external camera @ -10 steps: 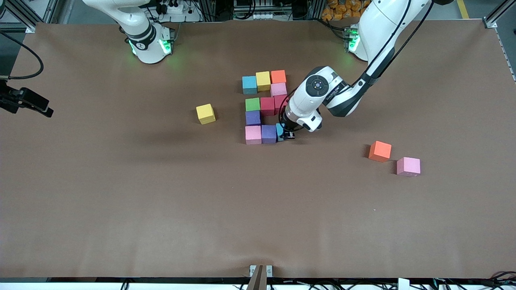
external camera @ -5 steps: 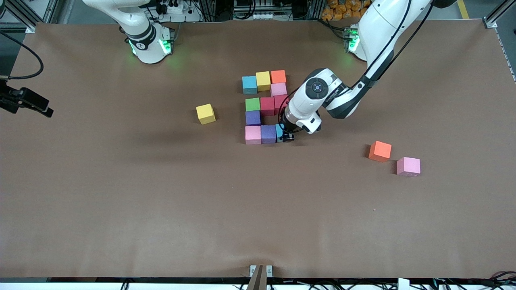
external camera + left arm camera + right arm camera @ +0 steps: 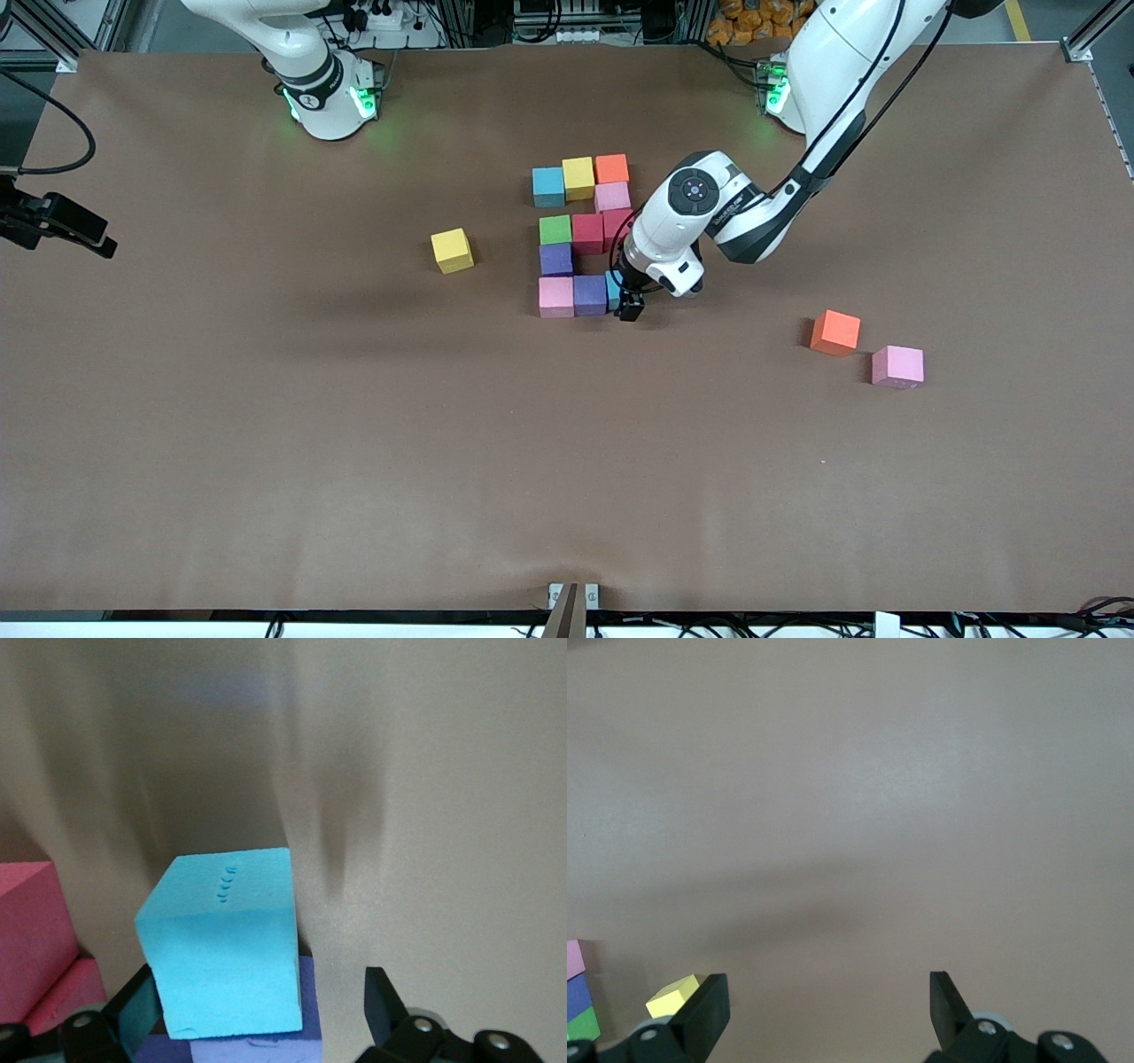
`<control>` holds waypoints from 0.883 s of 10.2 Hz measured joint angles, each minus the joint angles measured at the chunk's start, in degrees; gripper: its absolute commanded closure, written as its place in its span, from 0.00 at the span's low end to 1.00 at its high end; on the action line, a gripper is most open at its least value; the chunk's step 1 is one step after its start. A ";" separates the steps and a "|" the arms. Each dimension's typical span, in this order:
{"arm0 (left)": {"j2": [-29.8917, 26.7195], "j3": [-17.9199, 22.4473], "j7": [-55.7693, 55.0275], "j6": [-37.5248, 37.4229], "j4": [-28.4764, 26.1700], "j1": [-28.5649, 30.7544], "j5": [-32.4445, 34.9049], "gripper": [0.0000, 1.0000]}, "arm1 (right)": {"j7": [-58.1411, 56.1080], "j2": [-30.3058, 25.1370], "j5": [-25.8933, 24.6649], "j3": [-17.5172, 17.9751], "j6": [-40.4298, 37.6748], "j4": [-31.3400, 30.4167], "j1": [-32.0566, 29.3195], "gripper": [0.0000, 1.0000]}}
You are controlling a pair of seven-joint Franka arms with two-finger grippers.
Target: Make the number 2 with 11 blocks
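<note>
Fingers [image 3: 383,1001] of the left gripper [image 3: 627,304] stand wide around the blue block [image 3: 226,943] at the number 2 [image 3: 580,235]'s bottom row on the desk [image 3: 266,425], and lifting crookedly could bump it away from its purple block [image 3: 590,295]; the right gripper [image 3: 824,1010] waits, wide open.

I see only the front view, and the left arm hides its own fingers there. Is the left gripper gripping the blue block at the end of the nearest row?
Observer: No. The left wrist view shows the left gripper open around the blue block, with a clear gap at one finger.
Operator: Does the block sit flat?
Observer: It looks flat on the table. One face carries a small row of dents.
Operator: And the right gripper? I cannot find it.
Observer: Its wrist view shows the right gripper open above the table, with the yellow block far below and off to the side.
</note>
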 measured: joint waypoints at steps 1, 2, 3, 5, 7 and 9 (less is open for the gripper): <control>-0.06 0.02 0.13 0.00 0.11 0.01 0.48 0.00 | 0.00 0.01 0.00 0.01 -0.11 -0.01 0.00 0.00; -0.40 -0.03 0.16 0.02 0.40 0.01 0.67 0.00 | 0.00 0.04 0.00 0.04 -0.21 -0.03 0.00 0.00; -1.25 -0.19 0.17 0.05 0.84 0.01 0.70 0.00 | 0.00 0.08 0.00 0.14 -0.22 -0.03 0.00 0.00; -5.12 -1.67 0.40 -0.14 1.74 0.12 0.73 0.00 | 0.00 0.10 0.00 0.22 -0.14 -0.03 0.00 0.00; -9.59 -3.09 0.39 -2.12 2.42 0.11 0.73 0.00 | 0.00 0.10 0.00 0.23 -0.02 0.18 0.00 0.00; -11.68 -3.35 2.54 -5.43 4.67 0.15 0.73 0.00 | -0.21 0.09 0.01 0.74 -0.53 1.08 -0.12 0.00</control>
